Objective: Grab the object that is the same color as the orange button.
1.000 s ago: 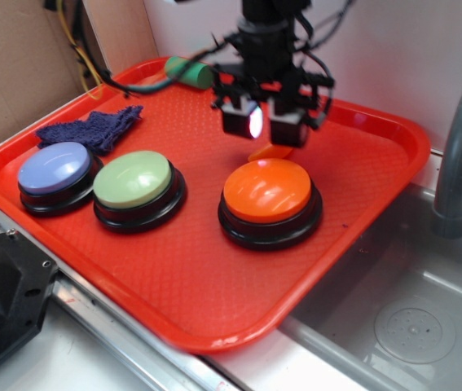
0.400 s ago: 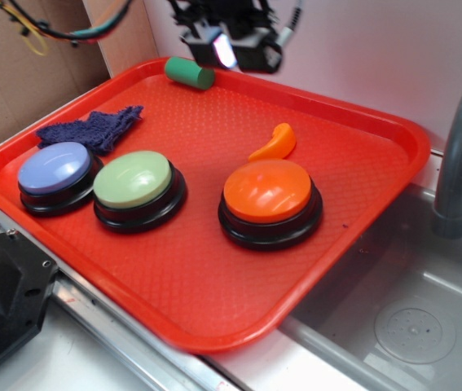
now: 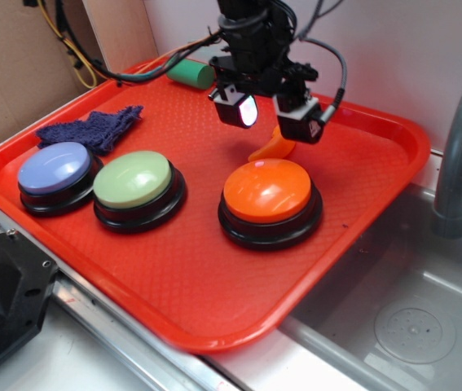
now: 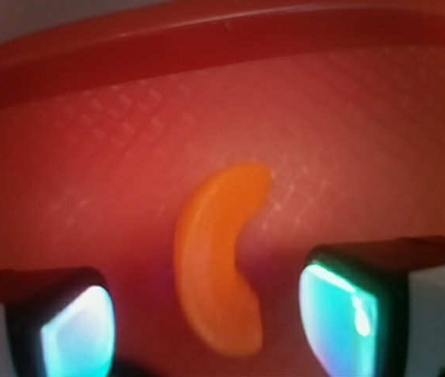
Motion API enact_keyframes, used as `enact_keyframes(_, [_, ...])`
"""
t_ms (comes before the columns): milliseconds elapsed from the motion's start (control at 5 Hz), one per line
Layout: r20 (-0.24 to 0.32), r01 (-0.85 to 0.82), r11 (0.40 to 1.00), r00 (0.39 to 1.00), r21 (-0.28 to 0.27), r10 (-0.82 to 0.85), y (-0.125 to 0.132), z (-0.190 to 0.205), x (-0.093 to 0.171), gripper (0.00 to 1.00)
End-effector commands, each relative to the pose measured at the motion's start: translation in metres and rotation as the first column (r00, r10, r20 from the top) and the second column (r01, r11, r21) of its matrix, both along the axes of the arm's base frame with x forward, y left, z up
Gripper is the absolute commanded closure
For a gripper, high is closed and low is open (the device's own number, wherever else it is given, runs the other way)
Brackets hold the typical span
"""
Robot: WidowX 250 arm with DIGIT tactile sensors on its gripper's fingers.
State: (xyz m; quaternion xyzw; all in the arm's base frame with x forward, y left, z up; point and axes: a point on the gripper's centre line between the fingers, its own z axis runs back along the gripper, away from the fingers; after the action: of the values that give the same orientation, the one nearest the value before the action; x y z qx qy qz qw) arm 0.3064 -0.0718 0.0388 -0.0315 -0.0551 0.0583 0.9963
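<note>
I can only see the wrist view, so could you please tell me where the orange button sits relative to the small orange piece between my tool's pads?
Observer: The orange button sits just in front of the orange piece, on the side nearer the exterior camera.
Operator: Thank you. Is the tool down at the tray?
Observer: Not quite. The tool hangs open, apparently a little above the tray, straddling the piece.
Operator: Is anything else close by?
Observer: Only a green cylinder, lying at the tray's far edge behind the tool.
</note>
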Motion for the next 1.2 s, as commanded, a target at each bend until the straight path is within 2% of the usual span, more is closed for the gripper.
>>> enact_keyframes(0, [0.01,0.023,1.0,1.0,0.004,-0.023,-0.001,-0.012,0.009,0.0])
enact_keyframes(200, [-0.016,0.037,0.999,0.999,0.04,-0.036,-0.012,-0.013,0.01,1.0])
enact_keyframes(600, [-0.011,0.035,0.999,0.999,0.009,-0.035,-0.009,-0.004,0.007,1.0])
enact_keyframes(800, [-0.029,0.057,0.998,0.998,-0.019,-0.058,-0.006,0.002,0.005,1.0])
enact_keyframes(1000, [-0.053,0.052,0.999,0.997,-0.013,-0.052,0.0,0.02,0.0,1.0])
